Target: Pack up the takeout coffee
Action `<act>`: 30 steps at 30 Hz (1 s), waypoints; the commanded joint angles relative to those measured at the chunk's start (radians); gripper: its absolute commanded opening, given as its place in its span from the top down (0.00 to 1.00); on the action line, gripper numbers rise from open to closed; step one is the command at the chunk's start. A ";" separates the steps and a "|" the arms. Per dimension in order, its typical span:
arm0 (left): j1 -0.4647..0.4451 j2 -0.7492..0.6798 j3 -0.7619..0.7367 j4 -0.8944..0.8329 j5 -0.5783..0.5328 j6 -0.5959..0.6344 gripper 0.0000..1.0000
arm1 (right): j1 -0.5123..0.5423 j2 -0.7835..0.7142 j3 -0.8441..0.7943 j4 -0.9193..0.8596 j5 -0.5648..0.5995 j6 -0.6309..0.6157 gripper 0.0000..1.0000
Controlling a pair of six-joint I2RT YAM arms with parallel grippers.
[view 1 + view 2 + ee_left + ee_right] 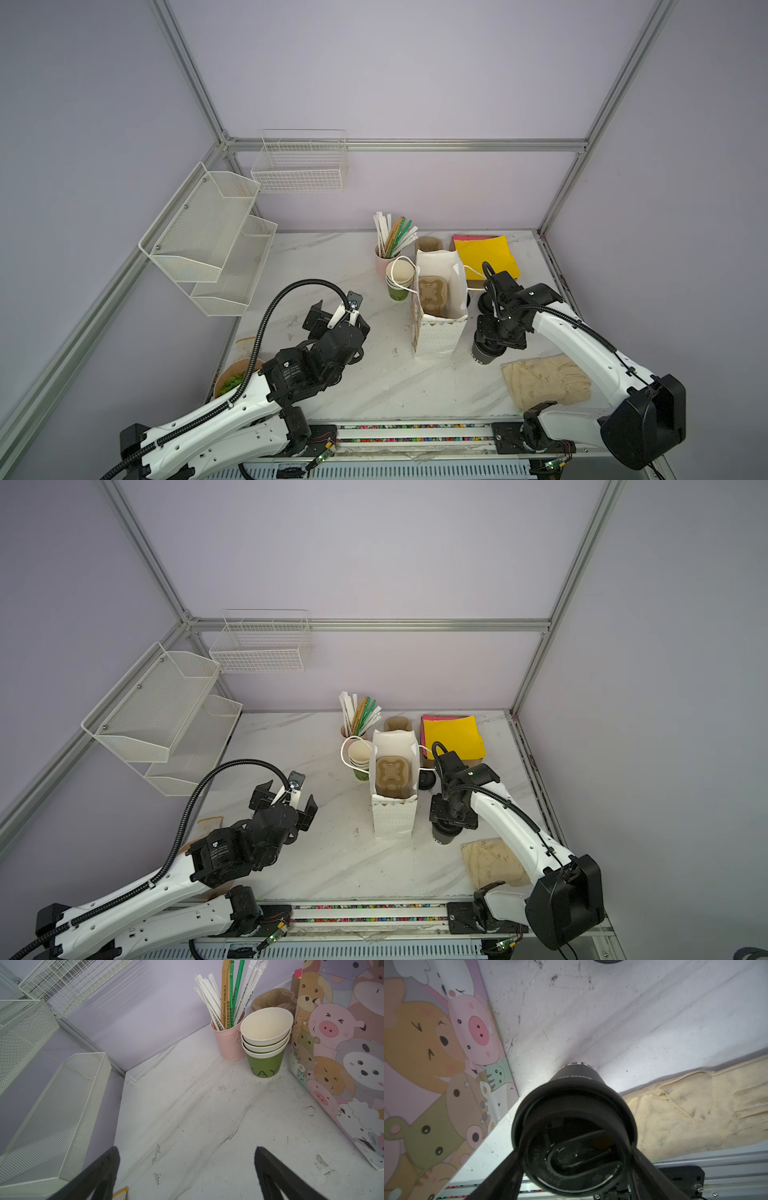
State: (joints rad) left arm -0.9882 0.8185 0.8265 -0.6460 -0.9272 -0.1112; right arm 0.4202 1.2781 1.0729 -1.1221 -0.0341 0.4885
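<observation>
Right wrist view: the takeout coffee (575,1078), a dark cup under a black lid, stands upright in a narrow gap. The cartoon-printed paper bag (436,1064) is just beside it on one side and a folded cream cloth (695,1109) on the other, with the table's front rail (716,1163) near. My right pincer (575,1147) is spread wide, and its fingers (500,1174) are closing on the lid's rim from both sides. My left pincer (186,1149) gapes fully apart, holding nothing. It hovers over bare marble table (374,382), with the wire shelf (52,1115) on one side and the bag on the other, and the stacked green cups (266,1059) ahead. The lid hides the cup's base, but the top views show it standing on the table. A dark round thing (607,961) is cut off at the frame edge.
</observation>
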 commanded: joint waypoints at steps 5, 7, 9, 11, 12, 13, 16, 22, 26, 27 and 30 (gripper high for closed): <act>0.005 -0.006 -0.020 0.017 -0.002 -0.001 0.00 | 0.005 -0.015 0.017 -0.035 0.027 0.015 0.27; 0.006 -0.005 -0.020 0.017 -0.002 -0.001 0.00 | 0.005 -0.017 0.037 -0.053 0.038 0.014 0.28; 0.006 -0.007 -0.021 0.017 -0.002 -0.001 0.00 | 0.005 -0.023 0.051 -0.070 0.053 0.016 0.29; 0.006 -0.008 -0.021 0.016 -0.002 0.000 0.00 | 0.004 -0.038 0.060 -0.082 0.063 0.021 0.29; 0.005 -0.009 -0.021 0.017 -0.002 -0.001 0.00 | 0.005 -0.046 0.061 -0.086 0.065 0.022 0.29; 0.006 -0.007 -0.020 0.017 -0.002 -0.001 0.00 | 0.004 -0.056 0.062 -0.092 0.064 0.026 0.29; 0.006 -0.005 -0.018 0.017 0.001 -0.001 0.00 | 0.004 -0.082 0.061 -0.108 0.067 0.034 0.30; 0.008 -0.002 -0.019 0.015 0.005 0.000 0.00 | 0.004 -0.144 0.068 -0.134 0.067 0.060 0.30; 0.008 -0.004 -0.019 0.014 0.007 -0.001 0.00 | 0.004 -0.158 0.102 -0.165 0.071 0.085 0.30; 0.007 -0.004 -0.018 0.014 0.007 -0.001 0.00 | 0.004 -0.157 0.119 -0.172 0.075 0.085 0.30; 0.007 -0.007 -0.018 0.014 0.008 -0.001 0.00 | 0.004 -0.155 0.184 -0.200 0.090 0.088 0.30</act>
State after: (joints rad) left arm -0.9882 0.8192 0.8265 -0.6464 -0.9192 -0.1112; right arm 0.4202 1.1316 1.1889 -1.2583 0.0223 0.5533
